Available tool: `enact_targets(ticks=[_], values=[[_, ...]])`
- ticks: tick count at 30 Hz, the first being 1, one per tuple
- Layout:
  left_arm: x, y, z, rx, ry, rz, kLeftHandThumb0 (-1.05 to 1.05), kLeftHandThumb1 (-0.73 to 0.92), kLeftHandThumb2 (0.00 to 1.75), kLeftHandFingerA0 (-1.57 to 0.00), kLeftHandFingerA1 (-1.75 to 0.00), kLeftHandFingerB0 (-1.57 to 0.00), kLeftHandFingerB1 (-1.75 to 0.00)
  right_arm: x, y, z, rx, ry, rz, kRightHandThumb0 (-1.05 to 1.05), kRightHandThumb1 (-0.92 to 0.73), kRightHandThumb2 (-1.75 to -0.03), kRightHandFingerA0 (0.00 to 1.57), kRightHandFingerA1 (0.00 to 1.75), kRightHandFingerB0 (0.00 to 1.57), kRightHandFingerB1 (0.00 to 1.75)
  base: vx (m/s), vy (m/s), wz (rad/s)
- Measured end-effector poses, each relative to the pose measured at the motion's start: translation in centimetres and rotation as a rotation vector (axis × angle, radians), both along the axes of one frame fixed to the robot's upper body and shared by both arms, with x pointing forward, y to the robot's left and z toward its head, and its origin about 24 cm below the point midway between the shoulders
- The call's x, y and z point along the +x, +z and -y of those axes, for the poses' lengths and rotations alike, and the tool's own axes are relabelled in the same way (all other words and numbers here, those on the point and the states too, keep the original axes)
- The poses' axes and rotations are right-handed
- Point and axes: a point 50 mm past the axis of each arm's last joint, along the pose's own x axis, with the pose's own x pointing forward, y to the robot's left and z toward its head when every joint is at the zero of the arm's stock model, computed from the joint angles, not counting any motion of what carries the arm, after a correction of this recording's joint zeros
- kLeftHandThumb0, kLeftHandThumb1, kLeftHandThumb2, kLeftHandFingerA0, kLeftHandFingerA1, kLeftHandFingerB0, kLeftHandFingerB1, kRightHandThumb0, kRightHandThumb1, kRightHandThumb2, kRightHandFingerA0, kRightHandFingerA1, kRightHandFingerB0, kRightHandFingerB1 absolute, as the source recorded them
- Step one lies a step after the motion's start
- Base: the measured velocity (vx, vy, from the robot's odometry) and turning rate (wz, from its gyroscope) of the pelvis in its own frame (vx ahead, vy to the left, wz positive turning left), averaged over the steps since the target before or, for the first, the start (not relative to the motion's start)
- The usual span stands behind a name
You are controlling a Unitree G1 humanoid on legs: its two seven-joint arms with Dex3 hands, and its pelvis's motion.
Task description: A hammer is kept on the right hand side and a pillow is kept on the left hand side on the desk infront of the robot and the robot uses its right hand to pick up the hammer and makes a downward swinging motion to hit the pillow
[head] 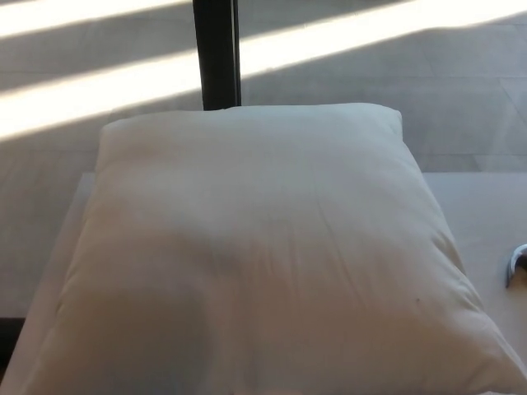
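A large cream pillow point(263, 255) fills most of the head view and lies flat on the white desk point(482, 210). At the far right edge a small shiny metal tip point(517, 265) shows on the desk; it looks like the hammer's head, and the rest of it is cut off by the frame. Neither of my hands shows in the picture.
A dark vertical post point(216, 53) stands behind the pillow's far edge. Beyond the desk lies a grey floor point(461, 99) crossed by bright bands of sunlight. A strip of desk shows to the right of the pillow.
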Motion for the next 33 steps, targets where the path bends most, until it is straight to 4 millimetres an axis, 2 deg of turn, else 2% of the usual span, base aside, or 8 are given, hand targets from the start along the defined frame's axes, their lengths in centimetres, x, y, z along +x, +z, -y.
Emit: enact_targets(ticks=[3, 9, 10, 11, 16, 30, 31, 33], values=[[0.0, 0.0, 0.0, 0.0, 0.003, 0.005, -0.49, 0.6, 0.58, -0.78, -0.51, -0.76, -0.56, 1.5, 2.3, 0.1, 0.008, -0.035, 0.121, -0.82, -0.54, -0.82, 0.0, 0.11, 0.0, 0.0, 0.0, 0.0, 0.0], [-0.1, -0.1, 0.0, -0.005, 0.009, 0.007, -0.49, 0.61, 0.59, -0.76, -0.52, -0.76, -0.55, 3.3, 6.6, -0.6, -0.145, 0.04, 0.196, -0.88, -0.66, -0.97, 0.0, 0.11, 0.02, 0.06, 0.0, 0.0, 0.0], [-0.2, -0.1, 0.1, -0.006, 0.011, 0.007, -0.5, 0.61, 0.58, -0.78, -0.52, -0.76, -0.55, 3.6, 7.2, -0.9, -0.177, 0.064, 0.198, -0.81, -0.78, -0.66, 0.0, 0.05, 0.0, 0.26, 0.0, 0.0, 0.0], [-0.2, -0.1, 0.1, -0.007, 0.012, 0.006, -0.5, 0.61, 0.59, -0.78, -0.52, -0.77, -0.55, 3.8, 7.4, -1.1, -0.193, 0.076, 0.195, -0.97, -0.7, -1.02, 0.0, 0.09, 0.0, 0.0, 0.0, 0.0, 0.0], [-0.8, -0.3, 0.1, -0.012, 0.021, -0.003, -0.51, 0.61, 0.59, -0.76, -0.52, -0.76, -0.55, 4.6, 9.1, -3.1, -0.384, 0.224, 0.1, -1.05, -0.66, -1.03, 0.0, 0.0, 0.04, 0.07, 0.0, 0.0, 0.0], [-1.8, -0.4, 0.1, -0.016, 0.031, -0.018, -0.51, 0.59, 0.58, -0.78, -0.52, -0.76, -0.54, 8.0, 5.7, -10.6, -0.656, 0.69, -0.256, -0.98, -0.62, -1.04, 0.0, 0.07, 0.13, 0.29, 0.0, 0.0, 0.0], [-1.9, -0.4, 0.1, -0.016, 0.032, -0.017, -0.51, 0.6, 0.58, -0.75, -0.51, -0.74, -0.54, 8.2, 5.4, -11.0, -0.666, 0.713, -0.277, -0.94, -0.74, -0.64, 0.0, 0.21, 0.12, 0.26, 0.0, 0.0, 0.0], [-2.0, -0.4, 0.0, -0.017, 0.034, -0.016, -0.52, 0.6, 0.58, -0.74, -0.51, -0.75, -0.54, 8.5, 4.6, -11.8, -0.688, 0.762, -0.328, -0.92, -0.59, -1.02, 0.0, 0.16, 0.04, 0.27, 0.0, 0.0, 0.0]])
